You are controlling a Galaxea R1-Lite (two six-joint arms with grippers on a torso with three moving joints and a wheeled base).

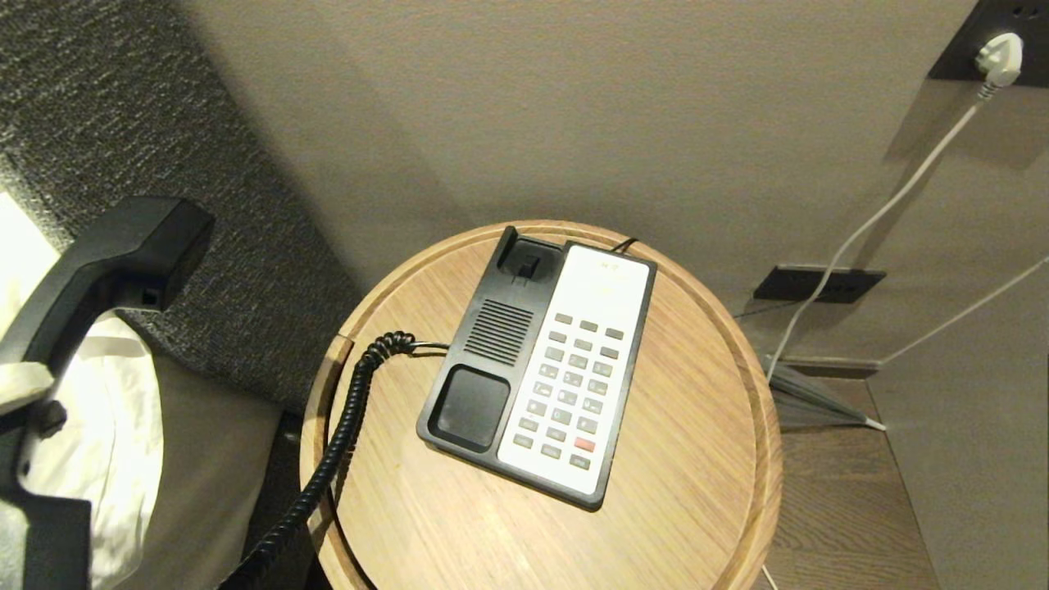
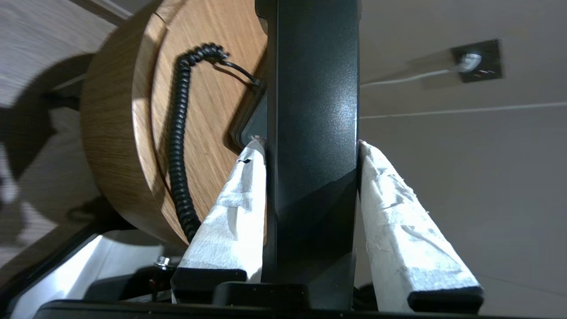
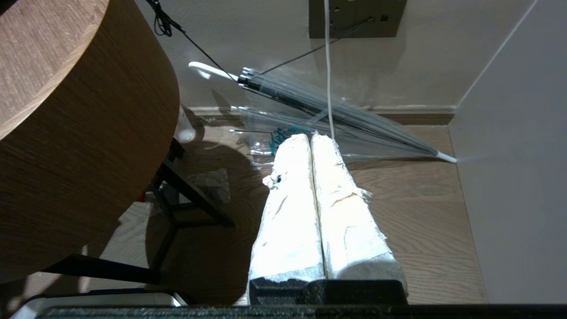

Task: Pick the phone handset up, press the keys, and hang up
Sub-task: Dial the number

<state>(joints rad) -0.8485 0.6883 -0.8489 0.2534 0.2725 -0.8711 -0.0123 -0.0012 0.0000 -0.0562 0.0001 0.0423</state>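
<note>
Phone handset (image 1: 106,262) is off its cradle and sits at the far left of the head view, clamped across its shaft by my left pincer (image 2: 312,148), whose two white-wrapped fingers (image 2: 230,208) press on either side of the black plastic in the left wrist view. With the handset lifted, I judge the step in hand to be pressing the keys (image 1: 574,381), the small grey buttons on the white faceplate at the centre of the frame, with one red button low in the block. To do it well I would keep the handset out to the left so it does not shade or cover the faceplate, and bring a fingertip down on one key at a time, squarely, so the phone base (image 1: 483,385) does not skid on the round wooden worktop (image 1: 697,459). My right pincer (image 3: 312,137) hangs clenched on nothing, low beside the worktop over the wooden floor (image 3: 421,212). The coiled cord (image 1: 336,442) runs from the base's left side down over the worktop's lower-left rim; pulled taut, it could drag the base. A clear umbrella (image 3: 336,124) lies on the floor by the wall, and a white cable (image 1: 885,213) hangs from a wall socket at upper right, both clear of the keys.
</note>
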